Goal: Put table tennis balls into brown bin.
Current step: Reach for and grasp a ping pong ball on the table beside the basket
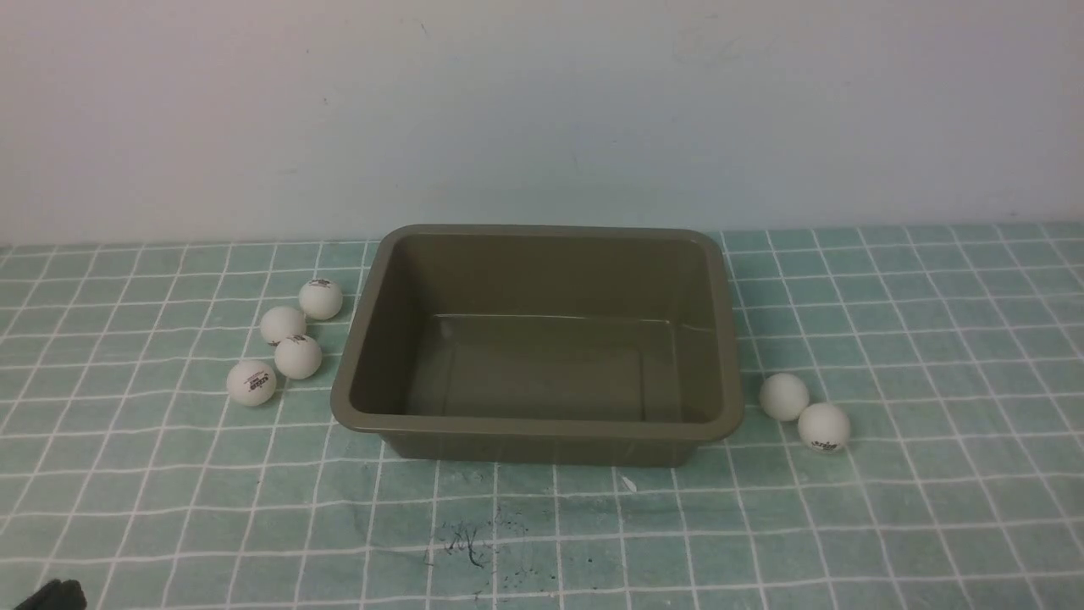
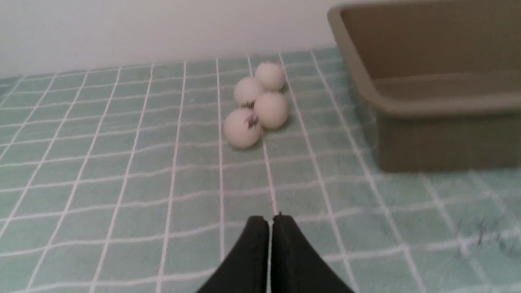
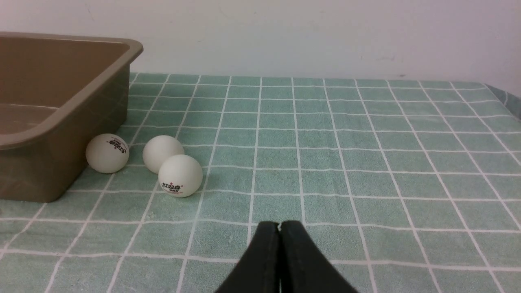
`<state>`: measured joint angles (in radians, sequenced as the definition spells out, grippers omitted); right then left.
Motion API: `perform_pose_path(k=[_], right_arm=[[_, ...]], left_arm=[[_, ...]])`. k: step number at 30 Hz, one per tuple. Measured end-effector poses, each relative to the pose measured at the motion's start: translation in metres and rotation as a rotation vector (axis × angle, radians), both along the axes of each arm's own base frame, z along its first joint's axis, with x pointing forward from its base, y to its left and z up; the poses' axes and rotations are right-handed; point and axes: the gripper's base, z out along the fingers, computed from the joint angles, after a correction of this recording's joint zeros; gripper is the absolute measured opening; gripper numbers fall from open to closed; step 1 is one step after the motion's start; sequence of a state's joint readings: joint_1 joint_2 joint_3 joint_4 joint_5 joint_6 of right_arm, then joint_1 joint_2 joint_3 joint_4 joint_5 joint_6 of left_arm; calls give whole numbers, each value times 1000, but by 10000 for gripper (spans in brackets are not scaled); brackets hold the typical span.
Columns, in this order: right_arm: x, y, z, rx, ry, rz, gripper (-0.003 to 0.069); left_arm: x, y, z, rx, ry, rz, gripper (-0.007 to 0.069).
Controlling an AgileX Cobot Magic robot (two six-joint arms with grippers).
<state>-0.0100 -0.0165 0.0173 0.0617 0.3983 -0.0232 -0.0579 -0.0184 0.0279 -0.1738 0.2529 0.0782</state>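
Straight ahead of the left pincer, jaws together, four table tennis balls cluster beside the left wall of the empty brown bin; three more lie ahead of the closed right pincer, by the bin's right wall.

Left hand: two black fingers pressed flat together, only a hairline seam between the tips, empty. The tips point forward and a little downward. The picture is slightly blurred.

Right hand: same pose, with black fingers closed against each other, empty and aimed forward. This view is sharp.

Front view: a small dark patch at the bottom left corner is probably part of the left arm, but too little shows to be sure. The right arm is outside that view. Wrists and arm links are hidden in both wrist views.
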Motion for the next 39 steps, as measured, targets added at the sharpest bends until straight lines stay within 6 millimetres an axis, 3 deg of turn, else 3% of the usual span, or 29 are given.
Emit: perform_pose_path(k=[7,13,15,18,19,20,21,24,26,28,30,33,36,39], right_arm=[[0,0,0,-2,0,0,-10],[0,0,0,-7,-3,0,-10],[0,0,1,1,-15,-2,-10],[2,2,5,189,-80,-13,-10],[2,2,5,189,-80,-13,-10],[2,3,11,401,-139,-25,-10],[2,3,14,531,-174,-36,-10],[2,1,21,787,-240,-60,-10],[2,-1,24,877,-270,-72,-10],[2,-3,27,904,-314,-84,-10],[2,-5,28,914,-339,-92,-10],[1,2,34,860,-274,-32,-10],[-4,15,62,720,-140,97,-10],[1,24,106,560,58,179,-10]], left_arm=[[-1,11,38,-371,-400,112,-5],[-10,19,69,-458,-599,149,-5],[-10,12,112,-468,-528,77,-5],[6,-1,147,-429,-295,-5,-5],[9,-2,144,-424,-258,-8,-5],[27,-10,164,-369,-85,-54,-5],[44,-15,171,-323,65,-86,-5],[79,-24,172,-220,356,-144,-5],[109,-27,161,-151,562,-177,-5],[144,-29,138,-95,752,-188,-5],[164,-28,120,-64,847,-184,-5],[197,-26,91,-6,979,-169,-5],[222,-26,76,11,1041,-165,-5],[254,-28,66,2,1095,-155,-5]])
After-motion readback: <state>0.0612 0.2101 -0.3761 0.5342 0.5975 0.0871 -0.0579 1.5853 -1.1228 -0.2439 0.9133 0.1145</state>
